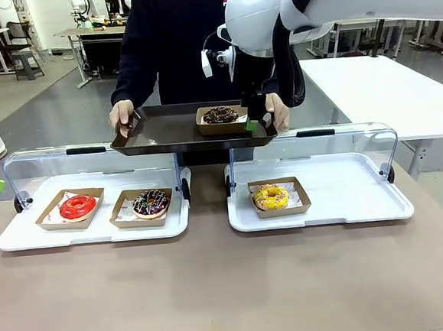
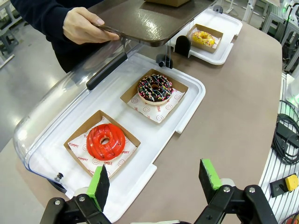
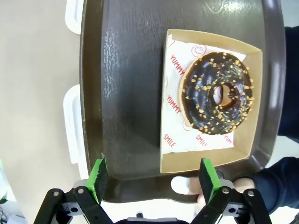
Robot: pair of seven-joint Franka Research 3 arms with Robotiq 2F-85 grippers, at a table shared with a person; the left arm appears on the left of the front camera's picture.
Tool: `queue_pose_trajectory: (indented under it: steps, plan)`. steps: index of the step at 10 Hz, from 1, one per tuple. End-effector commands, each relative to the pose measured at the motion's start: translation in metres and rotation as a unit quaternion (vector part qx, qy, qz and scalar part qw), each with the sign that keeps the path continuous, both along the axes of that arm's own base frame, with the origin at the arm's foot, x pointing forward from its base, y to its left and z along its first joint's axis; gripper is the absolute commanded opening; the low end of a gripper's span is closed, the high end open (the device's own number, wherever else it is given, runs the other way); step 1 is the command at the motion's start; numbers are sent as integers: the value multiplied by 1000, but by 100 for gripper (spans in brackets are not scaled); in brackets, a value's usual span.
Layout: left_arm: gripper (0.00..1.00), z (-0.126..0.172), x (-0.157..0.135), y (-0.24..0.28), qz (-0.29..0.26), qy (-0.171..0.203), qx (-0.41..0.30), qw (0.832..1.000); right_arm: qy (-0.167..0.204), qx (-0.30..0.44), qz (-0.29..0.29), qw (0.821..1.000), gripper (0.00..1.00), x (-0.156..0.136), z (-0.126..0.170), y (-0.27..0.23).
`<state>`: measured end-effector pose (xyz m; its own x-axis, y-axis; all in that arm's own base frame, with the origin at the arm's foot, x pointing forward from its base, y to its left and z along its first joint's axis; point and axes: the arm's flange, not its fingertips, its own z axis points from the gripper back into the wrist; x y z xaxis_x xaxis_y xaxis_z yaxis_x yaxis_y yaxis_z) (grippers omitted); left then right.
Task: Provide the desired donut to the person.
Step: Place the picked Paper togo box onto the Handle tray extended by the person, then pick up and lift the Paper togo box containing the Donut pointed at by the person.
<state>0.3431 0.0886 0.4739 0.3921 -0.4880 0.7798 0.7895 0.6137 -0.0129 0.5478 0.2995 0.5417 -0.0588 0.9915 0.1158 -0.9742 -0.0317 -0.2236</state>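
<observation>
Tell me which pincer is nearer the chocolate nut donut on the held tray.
Right. The right pincer hangs open over the dark tray, right beside the chocolate donut; the left pincer, open, is far off near the red donut.

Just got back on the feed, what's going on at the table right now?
The person at the far side holds a dark tray in both hands. A nut-topped chocolate donut sits in its cardboard box on that tray. The right gripper hangs open over the tray by the box's edge, gripping nothing. The left gripper is open above the left display case, where the red donut and sprinkled donut lie. The yellow donut lies in the right case.
</observation>
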Motion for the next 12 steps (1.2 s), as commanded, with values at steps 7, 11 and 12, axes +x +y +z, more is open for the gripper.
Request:
queue_pose_trajectory:
  steps: [7, 11, 12]
  plan:
    - [100, -2, 0, 3, -6, -8, -4, 1000, -5, 3, -3, 1000, 100, 1, 0, 0]
    - [100, -2, 0, 3, -6, -8, -4, 1000, -5, 3, -3, 1000, 100, 1, 0, 0]
    - [100, -2, 0, 3, -6, -8, -4, 1000, -1, 0, 0, 1000, 100, 0, 1, 0]
